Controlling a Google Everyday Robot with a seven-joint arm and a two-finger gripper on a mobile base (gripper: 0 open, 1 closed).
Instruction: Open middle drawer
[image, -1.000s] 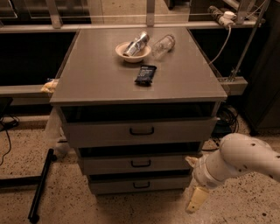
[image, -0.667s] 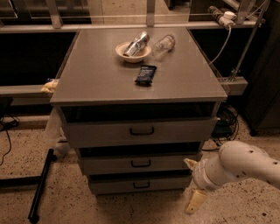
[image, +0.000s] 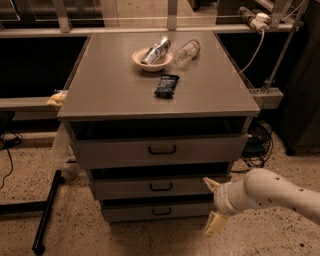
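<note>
The middle drawer (image: 125, 188) is a grey front with a small black bar handle (image: 161, 187), between a taller top drawer (image: 110, 151) and a shorter bottom drawer (image: 130, 213). All three look pushed in. My gripper (image: 211, 204) is at the cabinet's lower right corner, to the right of the middle drawer's handle. It is open: one pale finger (image: 210, 183) lies near the right end of the middle drawer front, the other (image: 213, 224) hangs lower, beside the bottom drawer. It holds nothing.
The cabinet top (image: 115, 85) holds a bowl (image: 151, 59) with a can in it, a clear bottle (image: 187, 50) and a dark packet (image: 166, 85). A black bar (image: 46, 212) lies on the floor at left. Cables (image: 257, 145) sit at right.
My arm and gripper have moved a little left, toward the right end of the drawer fronts. The drawers have not moved.
</note>
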